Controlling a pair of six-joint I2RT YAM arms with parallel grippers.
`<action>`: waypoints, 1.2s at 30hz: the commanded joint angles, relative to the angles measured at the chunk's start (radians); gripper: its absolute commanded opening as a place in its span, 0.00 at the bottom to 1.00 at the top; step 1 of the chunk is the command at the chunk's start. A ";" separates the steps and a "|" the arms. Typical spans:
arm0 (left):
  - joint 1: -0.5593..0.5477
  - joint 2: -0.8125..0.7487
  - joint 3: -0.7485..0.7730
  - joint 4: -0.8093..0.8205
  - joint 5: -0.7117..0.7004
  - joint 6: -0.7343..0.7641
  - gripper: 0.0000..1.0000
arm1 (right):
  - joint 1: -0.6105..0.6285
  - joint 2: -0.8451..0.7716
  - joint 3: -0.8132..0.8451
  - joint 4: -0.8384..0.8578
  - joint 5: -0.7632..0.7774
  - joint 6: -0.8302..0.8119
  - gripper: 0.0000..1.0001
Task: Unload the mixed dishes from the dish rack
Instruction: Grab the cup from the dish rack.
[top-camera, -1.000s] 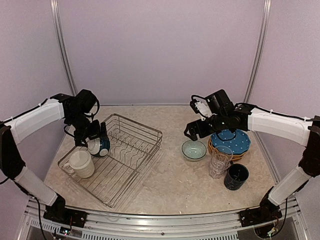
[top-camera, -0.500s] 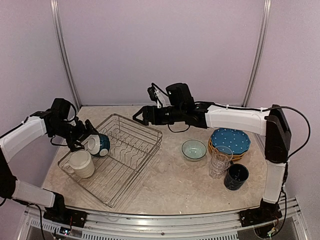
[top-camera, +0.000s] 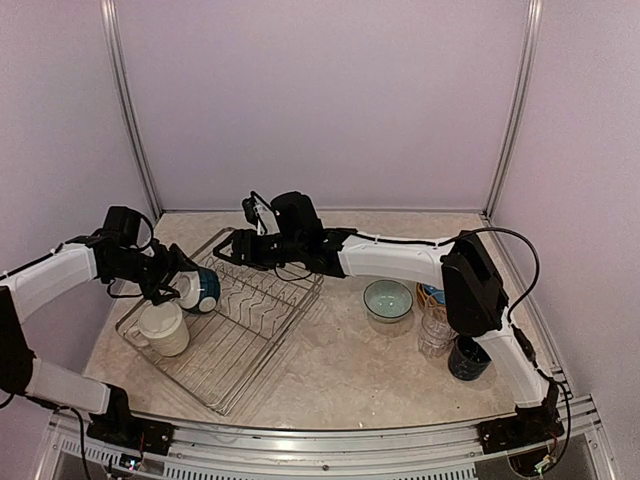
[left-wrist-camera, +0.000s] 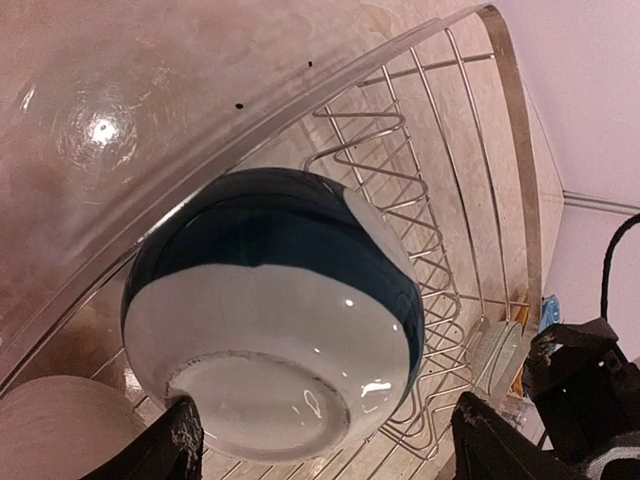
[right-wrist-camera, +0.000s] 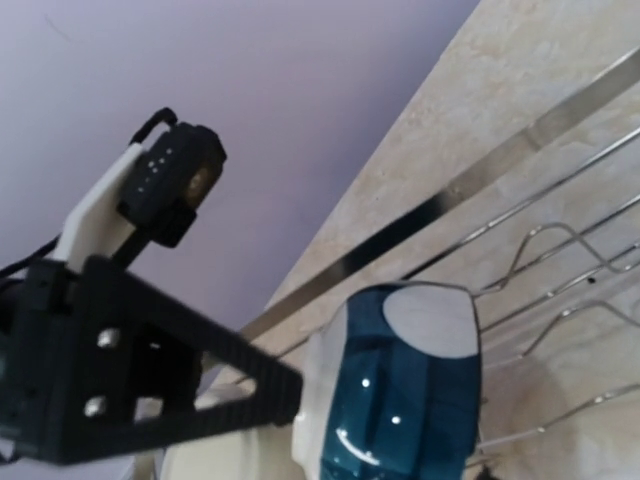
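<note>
Cream mug (top-camera: 163, 327): sits in the near left corner of the dish rack (top-camera: 255, 320).
Teal and white bowl (left-wrist-camera: 270, 330): in the rack just behind the mug, tipped on its side, its bottom facing the left gripper (top-camera: 178, 287).
Left gripper: fingers wide apart, one on each side of the bowl, not squeezing yet.
Right gripper (top-camera: 226, 250): farther back, over the rack. The bowl lies to its left. Its fingers are open; I cannot tell whether they are moving.
Nearer arm: the left one.
Writing: none to read.
</note>
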 joint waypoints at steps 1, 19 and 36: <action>0.007 0.006 -0.050 0.062 0.093 -0.008 0.79 | 0.015 0.072 0.072 -0.019 0.021 0.036 0.60; 0.007 -0.146 -0.132 -0.008 0.077 0.026 0.78 | 0.041 0.259 0.218 -0.037 0.013 0.125 0.47; 0.016 -0.065 -0.095 0.026 -0.086 0.007 0.99 | 0.087 0.335 0.333 -0.057 0.001 0.080 0.43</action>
